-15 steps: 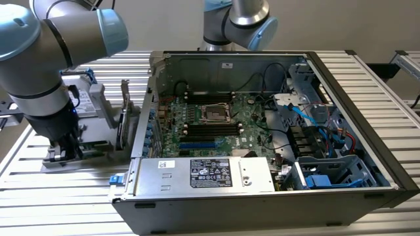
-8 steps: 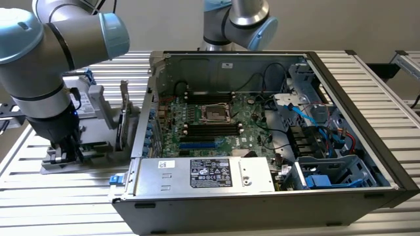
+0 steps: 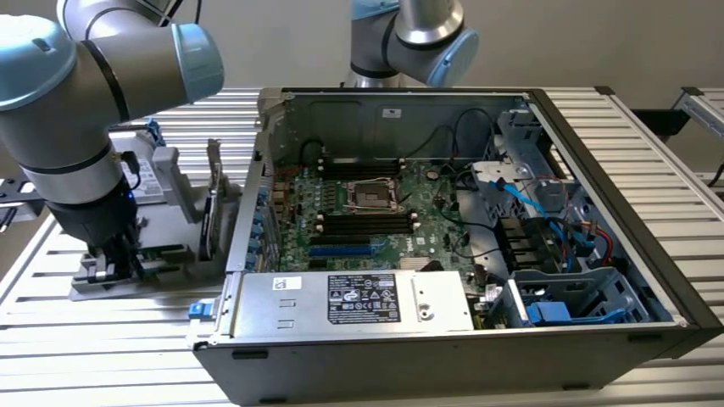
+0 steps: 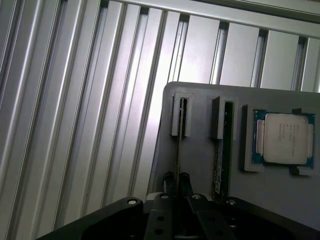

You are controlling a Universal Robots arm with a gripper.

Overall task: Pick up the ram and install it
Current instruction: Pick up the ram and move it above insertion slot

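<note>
In the wrist view the ram [image 4: 178, 145] stands edge-on as a thin stick in a slot of the grey holder [image 4: 200, 160]. My gripper [image 4: 177, 181] is shut on its near end, one dark fingertip [image 4: 169, 181] pressed to each side. A second green stick [image 4: 220, 150] sits in the neighbouring slot. In the exterior view my gripper [image 3: 114, 263] reaches straight down onto the holder [image 3: 147, 284], at the exterior view's left of the open computer case [image 3: 633, 212]. The motherboard's black memory slots [image 3: 362, 222] lie inside the case.
A square silver processor chip [image 4: 285, 137] rests in a pocket of the holder beside the sticks. A silver power supply [image 3: 351, 301] fills the case's near side, with blue cables and drive bays [image 3: 554, 246] at the exterior view's right. A second arm [image 3: 408, 34] stands behind the case. Ribbed aluminium table [image 4: 75, 125].
</note>
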